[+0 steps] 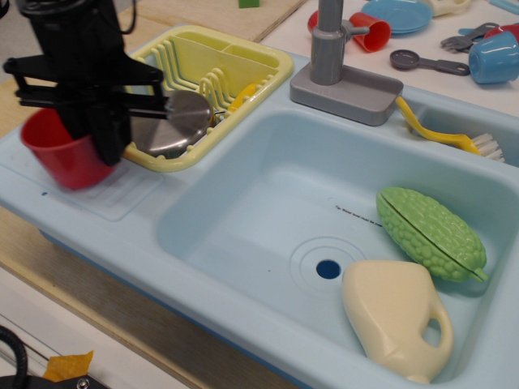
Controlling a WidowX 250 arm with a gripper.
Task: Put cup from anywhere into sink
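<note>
The large red cup (58, 158) is on the ribbed drainboard at the left of the light blue sink (243, 203), slightly blurred and tilted. My black gripper (93, 139) comes down from above and is shut on the cup's right rim, one finger inside and one outside. The cup's handle is hidden. The sink basin with its round drain hole (328, 268) lies to the right of the cup, and the grey faucet (328, 40) stands behind the basin.
A yellow dish rack (243, 61) holding a metal lid (174, 121) stands right behind my gripper. In the basin lie a green gourd (430, 233) and a cream jug (397, 316). A yellow brush (446, 134), a smaller red cup (369, 31) and a blue cup (495, 55) are at the back right.
</note>
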